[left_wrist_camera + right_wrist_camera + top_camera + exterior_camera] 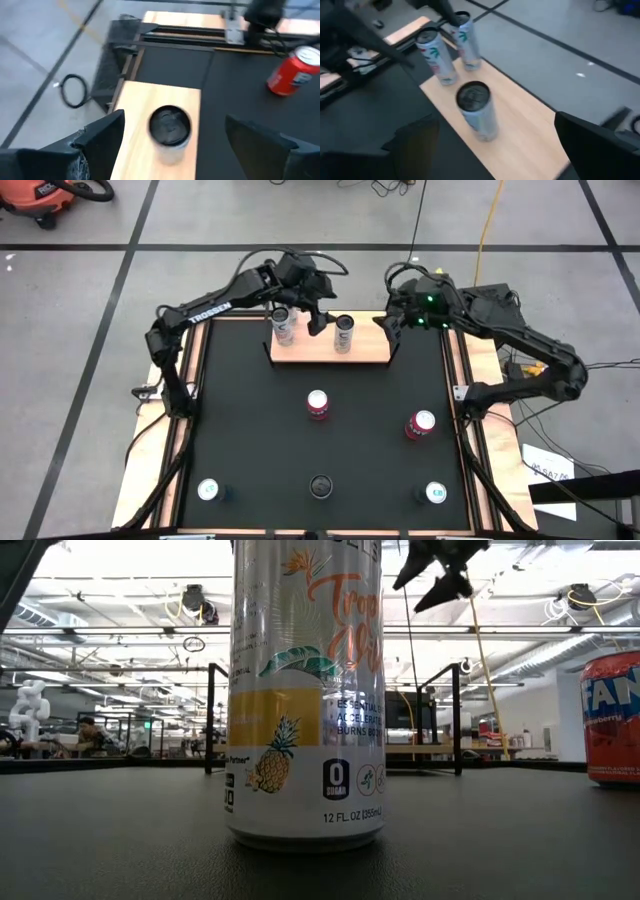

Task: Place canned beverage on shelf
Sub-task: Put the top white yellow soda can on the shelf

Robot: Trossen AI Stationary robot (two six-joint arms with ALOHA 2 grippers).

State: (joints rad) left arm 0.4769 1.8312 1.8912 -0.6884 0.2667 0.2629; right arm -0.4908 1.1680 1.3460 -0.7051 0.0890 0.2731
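Left gripper [318,318] hangs spread over the shelf [365,356] at twelve o'clock, between standing cans [344,333], clear of them; right gripper [392,330] waits spread by the shelf's end.

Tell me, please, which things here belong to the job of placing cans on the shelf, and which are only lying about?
For the job: shelf; shelved cans; five cans on the tabletop; left gripper, open above the shelf; right gripper, open beside it.
Lying about: orange vacuum, yellow cable, white paper, all but the hanging cable on the floor.
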